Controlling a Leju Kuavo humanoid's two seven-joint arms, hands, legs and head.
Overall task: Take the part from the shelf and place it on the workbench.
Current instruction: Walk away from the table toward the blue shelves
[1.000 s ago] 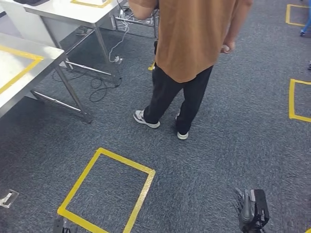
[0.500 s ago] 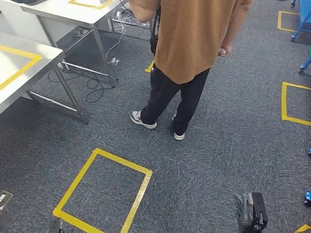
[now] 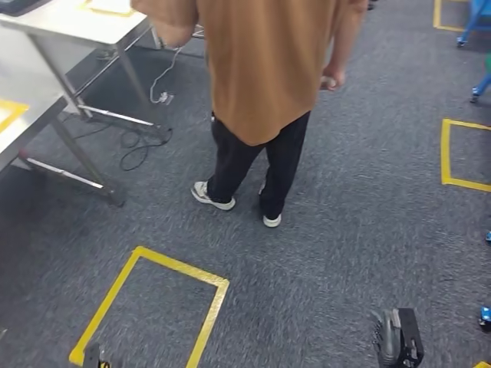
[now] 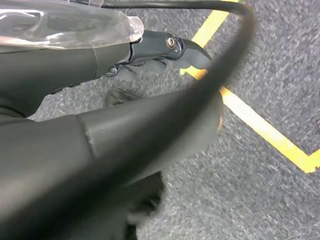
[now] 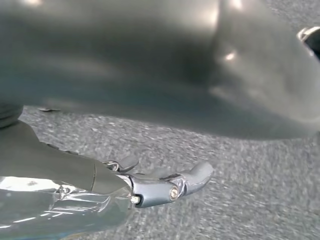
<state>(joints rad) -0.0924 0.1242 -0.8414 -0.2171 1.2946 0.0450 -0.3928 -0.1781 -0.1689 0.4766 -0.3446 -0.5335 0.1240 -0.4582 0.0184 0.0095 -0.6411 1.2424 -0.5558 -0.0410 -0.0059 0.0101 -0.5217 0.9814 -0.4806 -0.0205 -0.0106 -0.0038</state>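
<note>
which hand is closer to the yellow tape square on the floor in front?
Left. The left hand hangs right at the near corner of the yellow tape square; the right hand hangs well off to its right, over bare carpet.

You had a speckled blue-grey carpet point(image 3: 359, 230) underfoot, marked with yellow tape squares point(image 3: 152, 307). The person point(image 3: 261, 100) ahead of you wore a tan-brown top, black trousers and grey-and-white shoes point(image 3: 213, 196). The tables point(image 3: 69, 31) were pale grey-white with yellow tape outlines (metal legs silver). A white cable and a black one point(image 3: 136, 146) lay beneath. Your right hand point(image 3: 397, 337) was dark grey, your left hand point(image 4: 166, 50) dark grey too
</note>
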